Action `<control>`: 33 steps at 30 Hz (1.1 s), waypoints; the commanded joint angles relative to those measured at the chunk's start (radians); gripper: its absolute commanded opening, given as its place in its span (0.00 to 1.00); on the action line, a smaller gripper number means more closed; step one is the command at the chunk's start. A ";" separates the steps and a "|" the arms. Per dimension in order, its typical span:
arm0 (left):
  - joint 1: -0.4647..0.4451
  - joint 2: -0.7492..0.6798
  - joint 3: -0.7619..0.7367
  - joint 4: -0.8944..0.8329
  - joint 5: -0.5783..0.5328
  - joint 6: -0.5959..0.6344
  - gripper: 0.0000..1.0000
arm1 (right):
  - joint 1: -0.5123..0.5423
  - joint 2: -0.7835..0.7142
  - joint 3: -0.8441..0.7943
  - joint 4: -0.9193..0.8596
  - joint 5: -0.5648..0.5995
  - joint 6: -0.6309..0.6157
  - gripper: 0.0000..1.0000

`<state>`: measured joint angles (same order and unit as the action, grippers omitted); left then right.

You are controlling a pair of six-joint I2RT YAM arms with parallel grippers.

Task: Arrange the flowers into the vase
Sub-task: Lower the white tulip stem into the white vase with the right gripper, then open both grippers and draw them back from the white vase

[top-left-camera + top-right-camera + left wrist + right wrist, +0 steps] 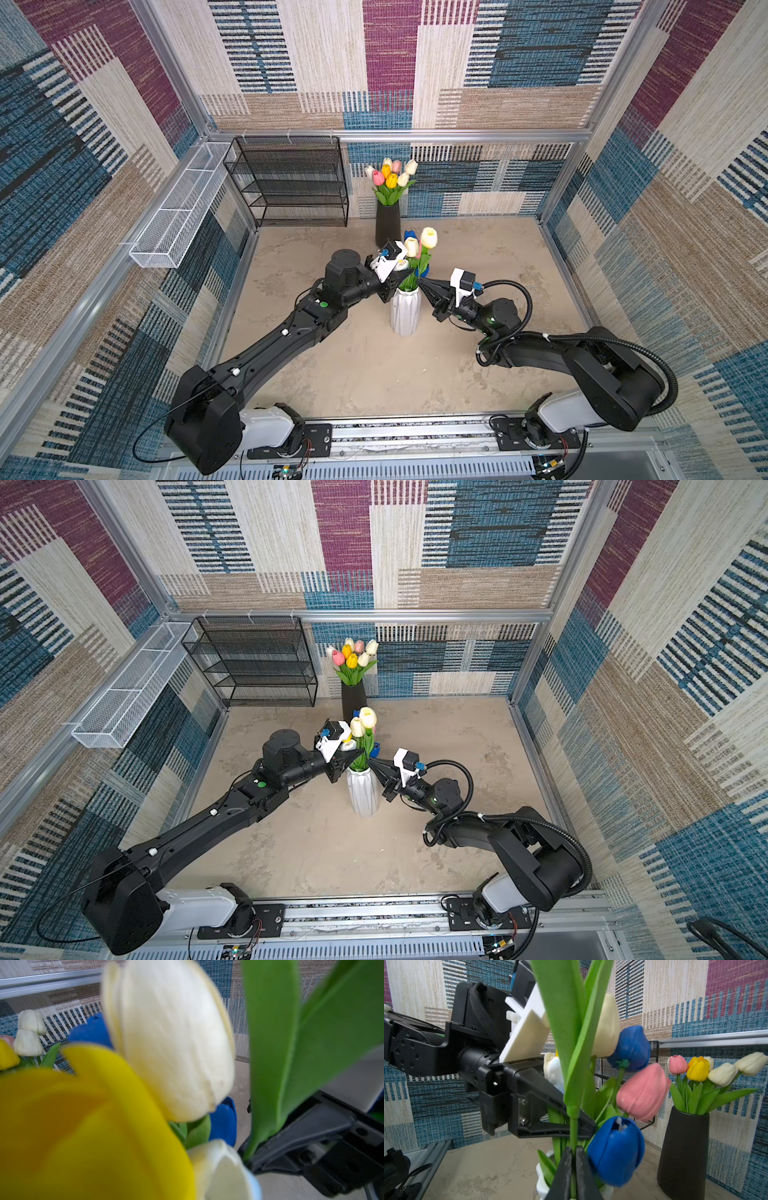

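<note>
In both top views a white vase stands in the middle of the table. A handful of tulips stand upright in it, cream, blue and pink heads above green leaves. The left gripper and right gripper meet at the stems just above its mouth, one from each side. A black vase by the back wall holds a fuller bunch. I see no loose flower on the table, so I reckon the arranging is nearly done.

The left wrist view is crowded with blurred blooms. A yellow head and a cream head sit right up against the lens. It shows nothing of that gripper's jaws.

The right wrist view tells most. The right gripper's fingers are pinched together on one green stem just over the vase rim. The left gripper reaches in among the stems a little higher. Whether it clamps any or only steadies them I cannot tell. What seems left is to seat this stem, let go, and draw both arms clear without dragging flowers out.
</note>
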<state>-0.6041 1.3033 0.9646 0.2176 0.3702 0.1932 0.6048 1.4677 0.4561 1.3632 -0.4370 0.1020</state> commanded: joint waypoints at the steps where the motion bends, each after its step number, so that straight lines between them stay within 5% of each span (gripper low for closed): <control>1: 0.001 0.002 0.002 0.041 0.004 -0.017 0.30 | 0.001 -0.008 -0.007 -0.009 0.028 -0.029 0.21; 11: 0.001 -0.017 -0.019 0.040 -0.010 -0.018 0.30 | 0.001 -0.096 -0.030 -0.115 0.089 -0.073 0.63; 15: 0.002 -0.021 -0.026 0.033 0.005 -0.016 0.31 | 0.001 -0.183 -0.063 -0.176 0.095 -0.086 0.72; 18: 0.001 -0.028 -0.026 0.019 0.024 -0.015 0.42 | 0.001 -0.276 -0.093 -0.243 0.099 -0.095 0.94; 28: 0.001 -0.154 -0.104 -0.013 -0.007 0.000 0.98 | 0.000 -0.381 -0.130 -0.379 0.106 -0.107 0.98; 33: 0.001 -0.288 -0.192 -0.065 -0.075 -0.004 0.99 | 0.000 -0.278 -0.130 -0.342 0.094 -0.091 1.00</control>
<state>-0.6041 1.0588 0.8024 0.1860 0.3397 0.1944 0.6044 1.1595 0.3275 1.0054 -0.3321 -0.0002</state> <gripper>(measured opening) 0.988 0.999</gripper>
